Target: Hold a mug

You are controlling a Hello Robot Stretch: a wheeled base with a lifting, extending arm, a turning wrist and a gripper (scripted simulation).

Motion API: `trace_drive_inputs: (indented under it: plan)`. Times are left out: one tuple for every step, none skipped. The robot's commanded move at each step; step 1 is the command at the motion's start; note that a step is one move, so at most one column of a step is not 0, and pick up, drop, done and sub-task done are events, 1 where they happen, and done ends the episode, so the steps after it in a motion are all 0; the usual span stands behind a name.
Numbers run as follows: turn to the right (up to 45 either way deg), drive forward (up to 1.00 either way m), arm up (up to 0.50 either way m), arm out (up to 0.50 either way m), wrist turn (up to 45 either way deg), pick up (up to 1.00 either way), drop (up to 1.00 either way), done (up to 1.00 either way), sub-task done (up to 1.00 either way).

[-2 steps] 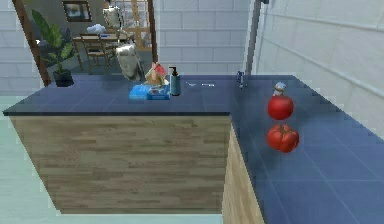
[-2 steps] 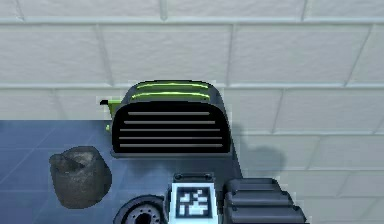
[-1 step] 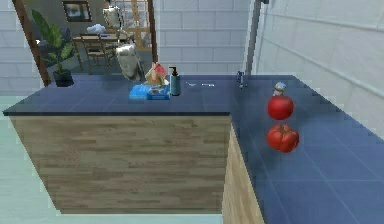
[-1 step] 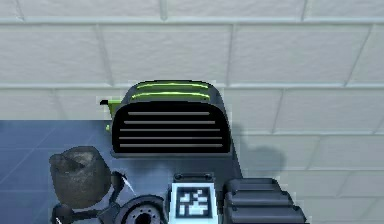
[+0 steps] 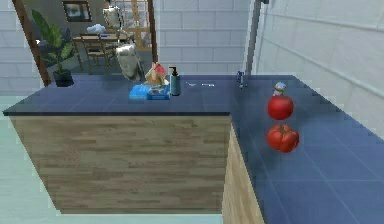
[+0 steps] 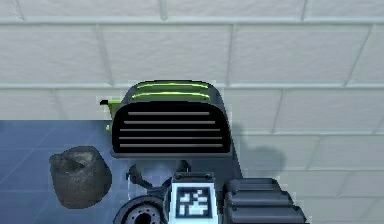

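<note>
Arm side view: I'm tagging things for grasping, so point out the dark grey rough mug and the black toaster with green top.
dark grey rough mug (image 6: 80,185), arm side view, on its outer wall.
black toaster with green top (image 6: 170,130), arm side view, on its slatted side.

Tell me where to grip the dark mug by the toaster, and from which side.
Grip the mug around its round body, just under the rim; I cannot tell a handle. It stands upright, mouth up, on the counter. Come probably from the arm side view's bottom, where the gripper is: the toaster crowds its right and the wall lies beyond.
</note>
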Motion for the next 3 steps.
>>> trace_drive_inputs:
  plan:
    - [0.0, 0.00, -0.16, 0.00, 0.0, 0.00, 0.00, 0.00, 0.00]
    - [0.0, 0.00, 0.00, 0.00, 0.0, 1.00, 0.00, 0.00, 0.00]
    - [0.0, 0.00, 0.10, 0.00, 0.0, 0.00, 0.00, 0.00, 0.00]
